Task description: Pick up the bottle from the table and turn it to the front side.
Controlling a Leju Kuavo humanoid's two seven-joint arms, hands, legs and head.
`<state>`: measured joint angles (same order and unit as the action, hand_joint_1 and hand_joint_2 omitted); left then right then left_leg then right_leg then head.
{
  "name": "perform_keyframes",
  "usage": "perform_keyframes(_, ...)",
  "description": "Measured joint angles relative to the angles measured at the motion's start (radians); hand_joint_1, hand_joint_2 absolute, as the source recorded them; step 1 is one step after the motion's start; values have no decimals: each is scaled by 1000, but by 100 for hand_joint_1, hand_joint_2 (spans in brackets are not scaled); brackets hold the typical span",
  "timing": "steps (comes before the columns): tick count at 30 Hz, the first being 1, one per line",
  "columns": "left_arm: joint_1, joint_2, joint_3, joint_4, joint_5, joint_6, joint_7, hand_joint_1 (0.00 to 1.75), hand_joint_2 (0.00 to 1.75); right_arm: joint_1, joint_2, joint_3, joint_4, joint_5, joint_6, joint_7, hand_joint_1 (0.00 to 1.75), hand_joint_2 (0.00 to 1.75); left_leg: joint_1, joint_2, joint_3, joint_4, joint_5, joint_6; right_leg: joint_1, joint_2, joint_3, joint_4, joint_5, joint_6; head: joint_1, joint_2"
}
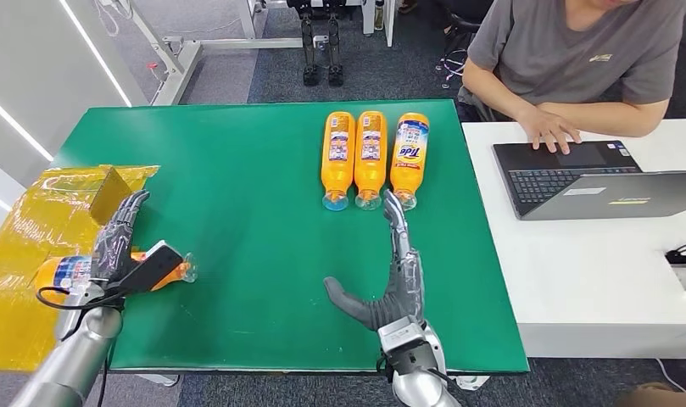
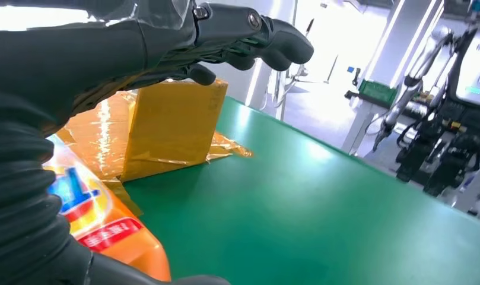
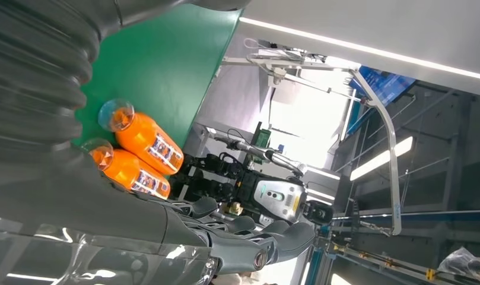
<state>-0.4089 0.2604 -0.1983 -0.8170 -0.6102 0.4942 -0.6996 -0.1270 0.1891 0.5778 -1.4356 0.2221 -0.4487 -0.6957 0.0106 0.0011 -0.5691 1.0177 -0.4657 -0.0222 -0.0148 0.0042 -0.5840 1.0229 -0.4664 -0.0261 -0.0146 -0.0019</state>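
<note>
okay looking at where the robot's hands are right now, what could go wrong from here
The left hand lies over the bottle at the table edge, with its fingers still spread; a loose grip could let it roll or drop off. The taped yellow box sits close by and might get knocked. The open right hand reaches near the three lined-up bottles and could nudge them.

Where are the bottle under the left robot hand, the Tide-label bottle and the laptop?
bottle under the left robot hand [image 1: 61,273]: head view, blue-labelled end by the wrist.
Tide-label bottle [image 1: 410,155]: head view, middle of its label.
laptop [image 1: 568,178]: head view, keyboard.
</note>
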Motion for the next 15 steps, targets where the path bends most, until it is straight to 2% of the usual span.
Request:
perform_keyframes(9, 87, -9, 9, -239, 296, -40, 0, 0, 175, -9, 4, 7, 14, -10, 1, 0, 0, 175, 0, -1, -1, 1, 0, 0, 0, -1, -1, 0, 0, 0, 0, 0)
perform_keyframes(11, 95, -33, 10, -311, 394, -68, -1, 0, 175, -12, 6, 10, 18, -14, 2, -1, 0, 175, 0, -1, -1, 1, 0, 0, 0, -1, -1, 0, 0, 0, 0, 0)
perform_keyframes(15, 100, -117, 20, -444, 584, -157, -2, 0, 175, -25, 12, 21, 29, -19, 3, 0, 0, 175, 0, -3, -3, 3, 0, 1, 0, -3, -1, 0, 1, 1, 0, 0)
